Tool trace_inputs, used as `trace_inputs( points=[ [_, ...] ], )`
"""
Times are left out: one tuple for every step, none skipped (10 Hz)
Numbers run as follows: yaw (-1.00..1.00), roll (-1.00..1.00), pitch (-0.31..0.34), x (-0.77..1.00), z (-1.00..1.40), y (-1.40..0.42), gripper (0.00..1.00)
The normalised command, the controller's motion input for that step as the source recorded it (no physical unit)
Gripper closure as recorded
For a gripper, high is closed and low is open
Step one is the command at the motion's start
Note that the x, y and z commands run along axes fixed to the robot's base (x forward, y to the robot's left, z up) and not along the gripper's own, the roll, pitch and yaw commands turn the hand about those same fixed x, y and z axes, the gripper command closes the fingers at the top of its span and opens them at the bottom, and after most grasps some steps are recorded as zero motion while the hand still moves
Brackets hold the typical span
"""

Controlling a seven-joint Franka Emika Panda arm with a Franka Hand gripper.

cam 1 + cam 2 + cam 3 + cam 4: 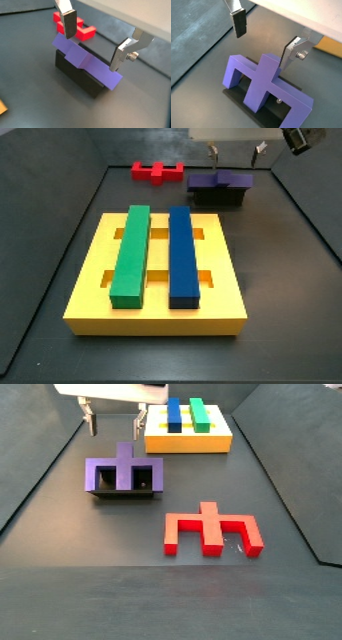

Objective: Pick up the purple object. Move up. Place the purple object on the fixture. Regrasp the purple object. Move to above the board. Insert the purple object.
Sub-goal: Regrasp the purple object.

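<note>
The purple object (87, 62) rests on the black fixture (79, 77), its crossbar across the top and its central ridge showing. It also shows in the wrist view (261, 85) and in both side views (218, 180) (123, 474). My gripper (93, 40) is open and empty, a little above the purple object, one finger (67, 24) on each side and apart from it. The gripper also shows in the wrist view (264, 42) and in both side views (234, 153) (115, 422). The yellow board (94, 288) carries a green bar (128, 253) and a blue bar (182, 255).
A red notched piece (210, 530) lies on the dark floor apart from the fixture; it also shows in a side view (158, 171) and a wrist view (81, 30). Dark walls border the floor (40, 474).
</note>
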Motion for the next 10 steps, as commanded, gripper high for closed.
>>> trace_inputs(
  points=[
    [0.08, 1.0, 0.023, -0.02, 0.0, 0.0, 0.0],
    [0.14, 1.0, 0.057, -0.11, 0.0, 0.0, 0.0],
    [0.19, 1.0, 0.0, 0.0, 0.0, 0.0, 0.0],
    [0.19, 1.0, 0.0, 0.0, 0.0, 0.0, 0.0],
    [0.22, 1.0, 0.0, 0.0, 0.0, 0.0, 0.0],
    [0.24, 1.0, 0.0, 0.0, -0.04, -0.03, 0.0],
    [0.25, 1.0, 0.0, 0.0, -0.07, -0.06, 0.0],
    [0.33, 1.0, 0.0, 0.0, -0.23, -0.1, 0.0],
    [0.34, 0.93, 0.0, 0.05, -0.33, -0.13, 0.0],
    [0.37, 0.85, 0.0, 0.13, -0.4, -0.2, 0.0]
  ],
)
